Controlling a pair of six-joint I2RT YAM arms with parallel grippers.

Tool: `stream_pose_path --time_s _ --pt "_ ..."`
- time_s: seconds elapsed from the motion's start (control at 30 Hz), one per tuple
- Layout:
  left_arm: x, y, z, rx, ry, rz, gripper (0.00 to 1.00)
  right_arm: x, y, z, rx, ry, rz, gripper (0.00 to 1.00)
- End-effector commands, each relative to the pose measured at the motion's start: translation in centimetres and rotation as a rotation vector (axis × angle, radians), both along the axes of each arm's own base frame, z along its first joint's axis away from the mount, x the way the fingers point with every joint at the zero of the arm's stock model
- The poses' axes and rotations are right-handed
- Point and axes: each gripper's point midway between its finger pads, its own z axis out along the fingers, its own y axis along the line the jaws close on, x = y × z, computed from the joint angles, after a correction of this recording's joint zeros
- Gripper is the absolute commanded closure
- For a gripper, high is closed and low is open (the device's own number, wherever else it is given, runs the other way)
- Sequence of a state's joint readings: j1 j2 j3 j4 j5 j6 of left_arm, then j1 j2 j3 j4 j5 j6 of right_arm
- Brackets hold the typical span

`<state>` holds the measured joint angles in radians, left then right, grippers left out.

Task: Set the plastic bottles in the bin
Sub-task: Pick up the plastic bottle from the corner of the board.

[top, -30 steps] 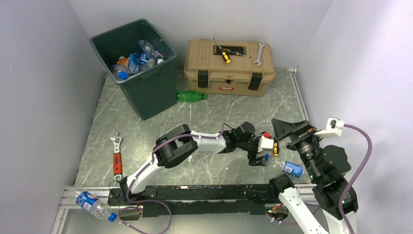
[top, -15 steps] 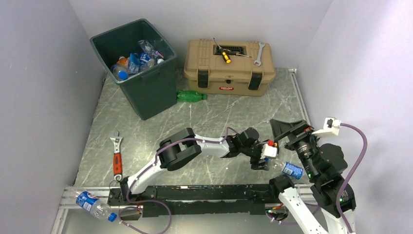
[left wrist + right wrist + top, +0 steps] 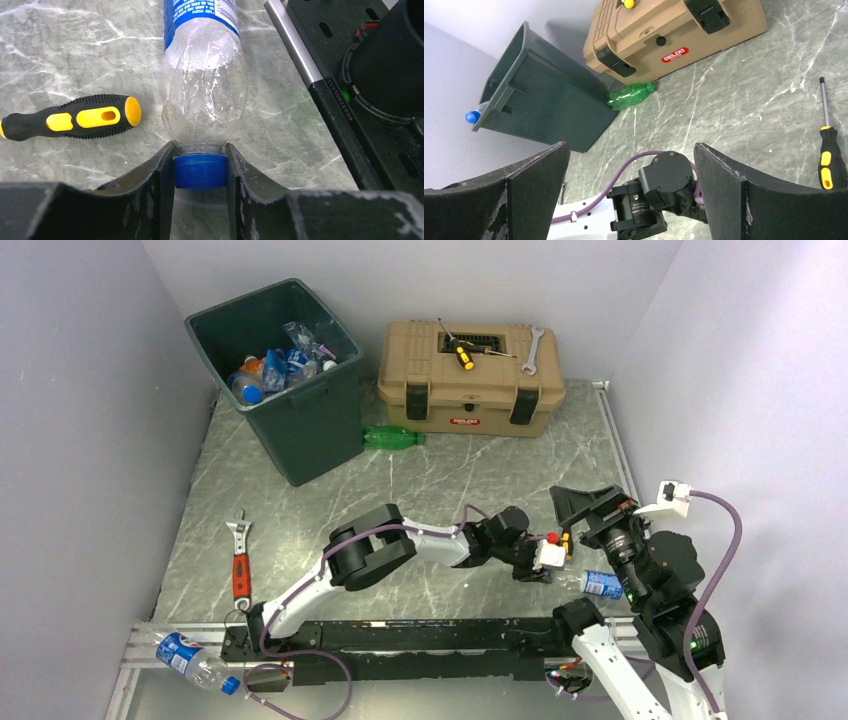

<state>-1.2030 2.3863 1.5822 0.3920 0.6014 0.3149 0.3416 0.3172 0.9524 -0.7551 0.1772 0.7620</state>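
1. While you look from above, the marbled grey-green table (image 3: 450,475) meets pale lilac walls (image 3: 80,390) — bin (image 3: 305,435) far left, bottles (image 3: 270,370) inside.
2. Left wrist: your left gripper (image 3: 200,148) clamps a clear bottle (image 3: 205,85) by its blue cap (image 3: 200,171), on the marble.
3. Right wrist: your right gripper (image 3: 629,147) is spread wide.

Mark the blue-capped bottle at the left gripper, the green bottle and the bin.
blue-capped bottle (image 3: 205,95): left wrist view, clear body above the cap.
green bottle (image 3: 390,437): top external view, middle of its body.
bin (image 3: 325,425): top external view, outer front wall.
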Motion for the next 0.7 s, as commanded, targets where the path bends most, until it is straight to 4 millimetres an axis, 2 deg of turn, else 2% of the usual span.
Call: stream_pose_path --time_s 0.0,0.1,0.2,0.23,0.27,0.37,0.47,0.53,0.57,0.67 --pt "0.4 -0.2 2.5 -0.055 -0.023 0.036 0.74 -0.1 -0.1 0.8 0.01 -0.038 -0.003 0.0" --pt "0.7 0.0 3.0 -0.074 -0.029 0.062 0.97 -0.3 -0.4 1.0 0.008 -0.043 -0.011 0.0" --pt "1.6 1.2 4.3 -0.074 -0.064 0.128 1.0 -0.5 -0.7 1.8 -0.007 -0.063 -0.021 0.0" --pt "2.1 1.9 5.9 -0.084 -0.093 0.161 1.0 -0.6 -0.9 2.2 -0.016 -0.075 -0.025 0.0" --pt "2.6 2.9 6.7 -0.075 -0.115 0.199 1.0 -0.7 -1.0 3.0 -0.025 -0.098 -0.025 0.0" --pt "4.2 6.8 10.7 -0.069 -0.167 0.302 1.0 -0.5 -1.0 5.2 -0.083 -0.151 -0.011 0.0" --pt "5.2 11.6 15.9 -0.05 -0.245 0.387 1.0 -0.4 -0.3 7.7 -0.155 -0.198 0.038 0.0" --pt "4.8 14.9 19.1 -0.007 -0.302 0.399 1.0 -0.4 1.1 9.2 -0.201 -0.231 0.125 0.0" --pt "4.2 17.2 19.9 0.06 -0.314 0.391 1.0 -0.5 2.1 9.8 -0.224 -0.247 0.185 0.0" --pt "1.7 22.5 24.7 0.096 -0.334 0.355 1.0 -0.5 4.9 10.6 -0.314 -0.266 0.365 0.01"
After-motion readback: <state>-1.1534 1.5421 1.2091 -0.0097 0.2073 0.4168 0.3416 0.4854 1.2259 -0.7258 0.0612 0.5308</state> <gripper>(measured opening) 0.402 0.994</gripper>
